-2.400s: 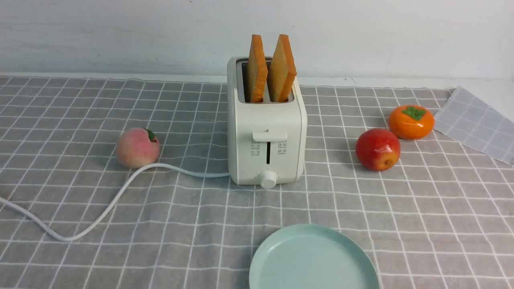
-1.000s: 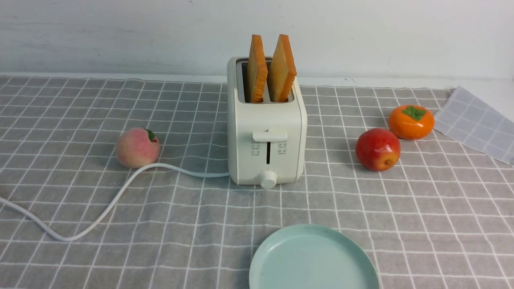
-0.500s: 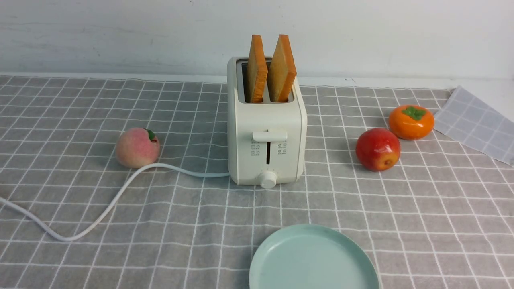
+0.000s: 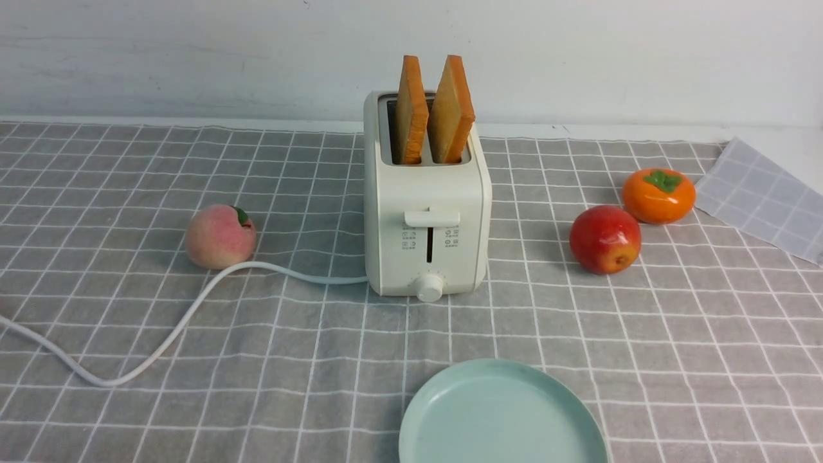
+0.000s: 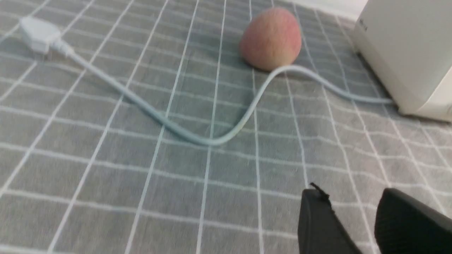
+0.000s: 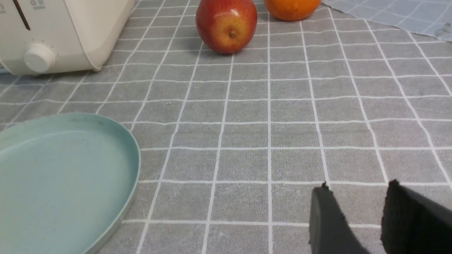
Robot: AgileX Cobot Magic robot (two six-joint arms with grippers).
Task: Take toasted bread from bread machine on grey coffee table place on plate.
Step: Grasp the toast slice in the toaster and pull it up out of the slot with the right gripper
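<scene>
A: Front?
B: The toasted bread [image 4: 434,109] is seen standing in the bread machine [image 4: 424,225]; plate [image 4: 501,418] cropped nearby.
A: Left wrist?
B: The left gripper [image 5: 351,195] is parted, empty; peach [image 5: 271,38], cord [image 5: 212,141] ahead.
A: Right wrist?
B: The right gripper [image 6: 358,187] is parted, empty; persimmon [image 6: 291,7] cropped beyond apple [image 6: 226,24].

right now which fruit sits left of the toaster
The peach, alone by the white cord; the red apple and orange persimmon both sit right of the toaster.

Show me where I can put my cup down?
The grey coffee table is bare between the bread machine and the apple, and right of the plate in front of the apple. Crowded: the cord snakes past the peach; apple and persimmon sit close.
</scene>
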